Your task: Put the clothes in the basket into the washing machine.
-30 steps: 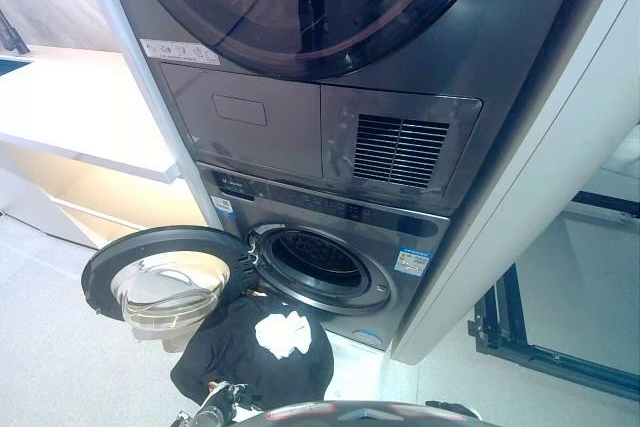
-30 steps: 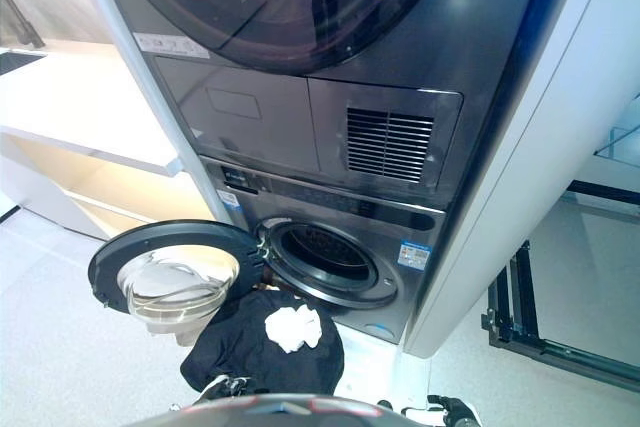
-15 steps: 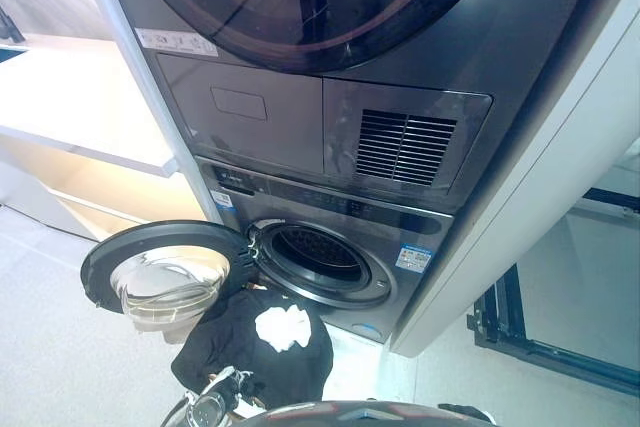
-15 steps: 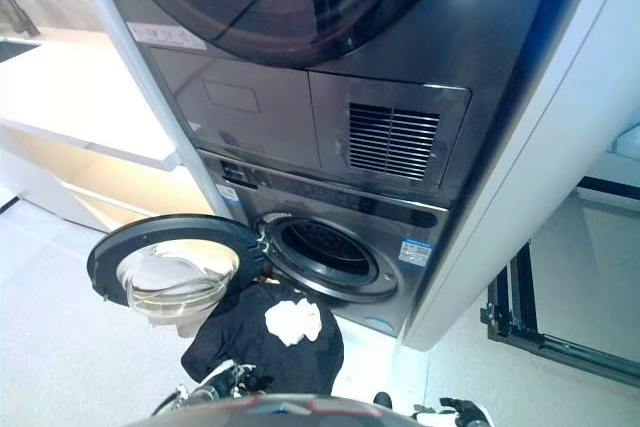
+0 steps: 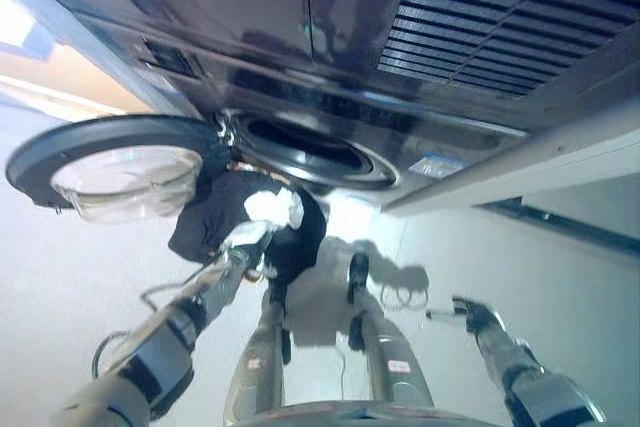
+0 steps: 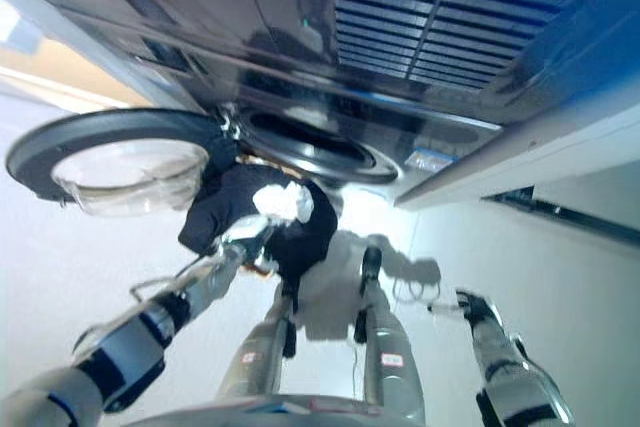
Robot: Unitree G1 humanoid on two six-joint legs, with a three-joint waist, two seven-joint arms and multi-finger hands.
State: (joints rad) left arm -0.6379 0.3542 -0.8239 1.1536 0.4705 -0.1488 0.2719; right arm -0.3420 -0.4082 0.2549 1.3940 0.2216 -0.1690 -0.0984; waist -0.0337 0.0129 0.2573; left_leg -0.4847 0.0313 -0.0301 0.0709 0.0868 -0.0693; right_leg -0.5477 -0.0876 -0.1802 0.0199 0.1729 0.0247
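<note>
At the far left, the round dark-rimmed glass door point(image 5: 112, 162) of the washer hangs swung fully open over the pale, smooth floor point(image 5: 60, 277). Behind it, a strip of light wooden shelving point(image 5: 60, 87) shows along the wall. My left hand point(image 5: 245, 239) reaches forward and moves above the heap of black clothes point(image 5: 225, 217), which sits in a basket on the floor just below the machine's opening; a crumpled white cloth point(image 5: 275, 207) lies on top of the heap. I think my fingers are above the dark fabric, but the view is too poor there, so I cannot tell whether they are curled or straight. No basket rim is clear under the cloth. Just past the heap, the dark grey front-loading washing machine point(image 5: 420, 137) fills the upper part of the scene, its round drum opening point(image 5: 300, 142) dark inside, with a slatted vent point(image 5: 480, 17) above. To the right, my right hand point(image 5: 470, 315) hangs low over bare floor, well apart from the clothes, fingers loosely spread and holding nothing.
</note>
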